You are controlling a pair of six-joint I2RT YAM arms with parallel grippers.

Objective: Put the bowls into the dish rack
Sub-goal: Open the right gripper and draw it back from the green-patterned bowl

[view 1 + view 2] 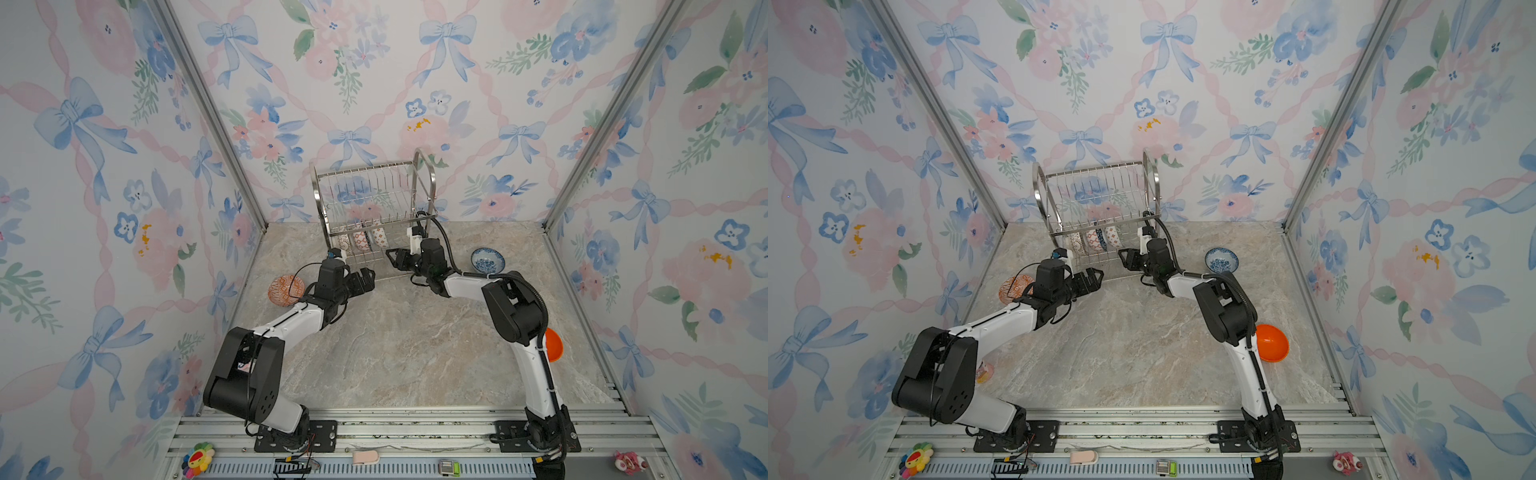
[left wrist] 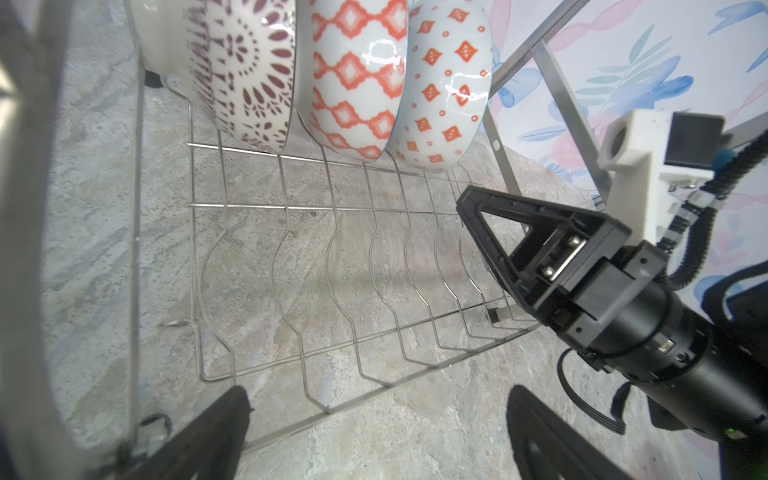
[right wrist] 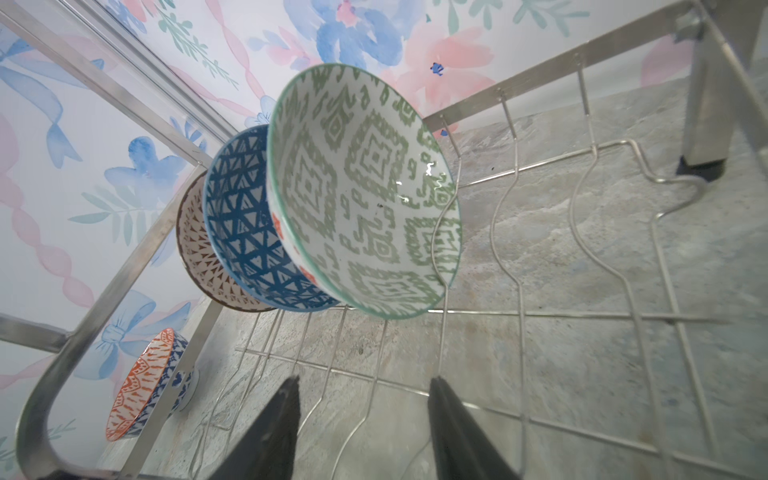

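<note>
As three bowls already stand racked: the step in hand reads as letting go of the nearest one and getting clear for the next.
dish rack (image 1: 365, 169): back middle of the worktop (image 1: 415, 353), close to the wall.
racked bowls: on edge in the lower tier, side by side and leaning the same way. The green-lined bowl (image 3: 361, 195) is nearest the right arm, then the blue-triangle bowl (image 3: 245, 232), then the brown-lattice bowl (image 3: 195, 253).
right tool (image 3: 365, 380): jaws partly apart with nothing between them, low at the rack's front, near the green-lined bowl but apart from it.
left tool (image 2: 379, 392): jaws wide and empty, at the rack's front left, near the right tool.
doing it well: draw the right tool straight back along the wire slots, jaws open, without brushing the green-lined rim or hooking a wire. Keep the left tool out of its path, since the two are close.
next reach, as I judge it: the blue-white bowl (image 1: 488, 260), upright just right of the rack. Pinch its rim, then stand it in a free slot beside the green-lined bowl.
other loose bowls: the plain orange bowl (image 1: 1271, 343) by the right arm's elbow and the orange-red bowl (image 1: 286, 289), tilted, left of the rack.
look: glossy glaze, thin rims and small feet, so likely slippery.
</note>
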